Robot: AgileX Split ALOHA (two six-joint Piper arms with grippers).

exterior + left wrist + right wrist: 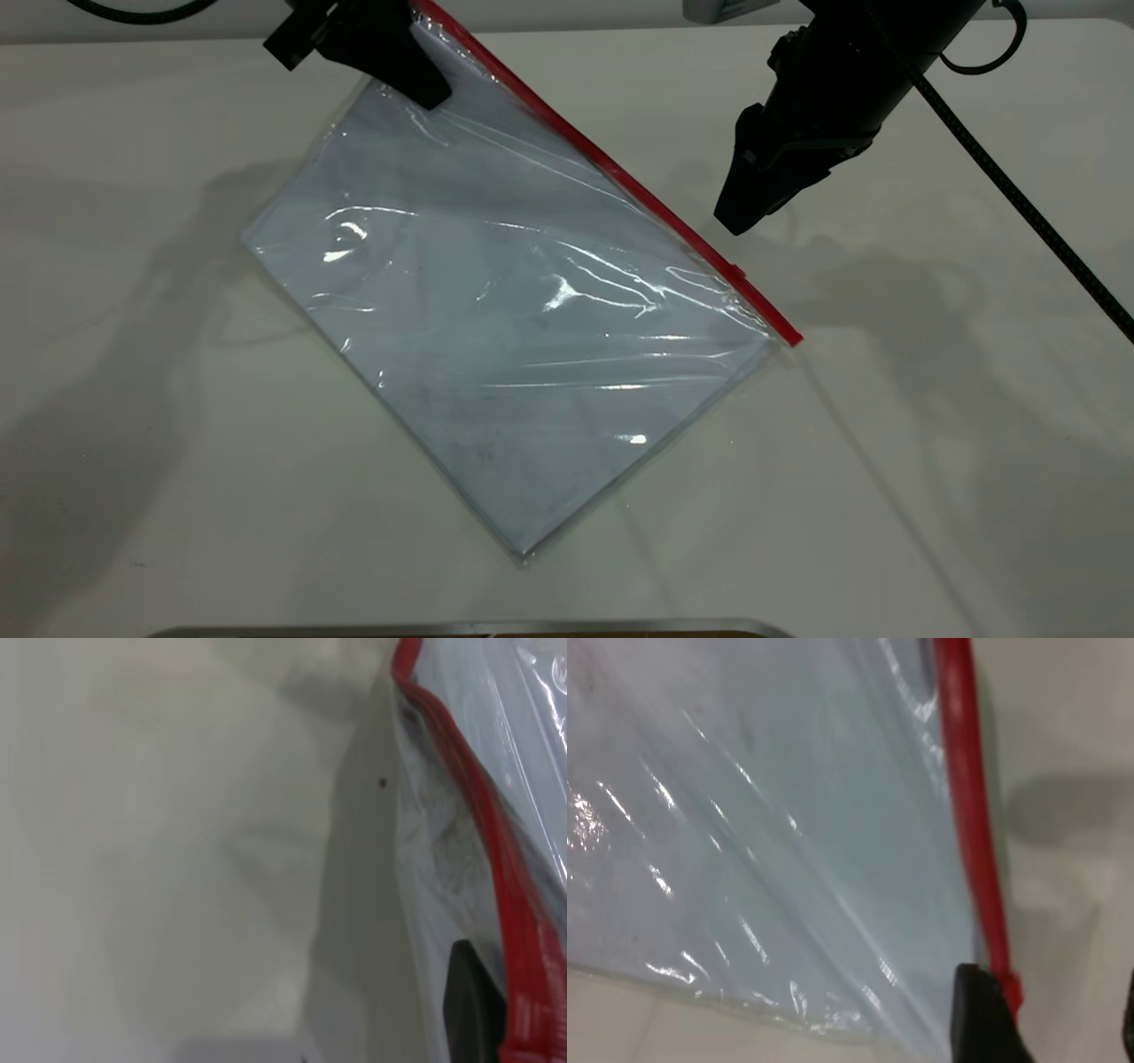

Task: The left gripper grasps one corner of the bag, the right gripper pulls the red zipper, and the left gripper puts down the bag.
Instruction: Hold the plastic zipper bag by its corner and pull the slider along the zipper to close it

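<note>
Bag (496,354) on table (930,461), left tool (416,75) clamping its corner (434,27), right tool (753,208) parted beside red zipper (620,177)

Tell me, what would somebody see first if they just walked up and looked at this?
First they'd see the big shiny clear bag lying slanted across the middle of the white table, with its bright red zipper along the far long edge. The left hand pinches the bag's far corner at the top. The right hand hangs just beside the tiny red slider tab near the zipper's other end, not touching it.
</note>
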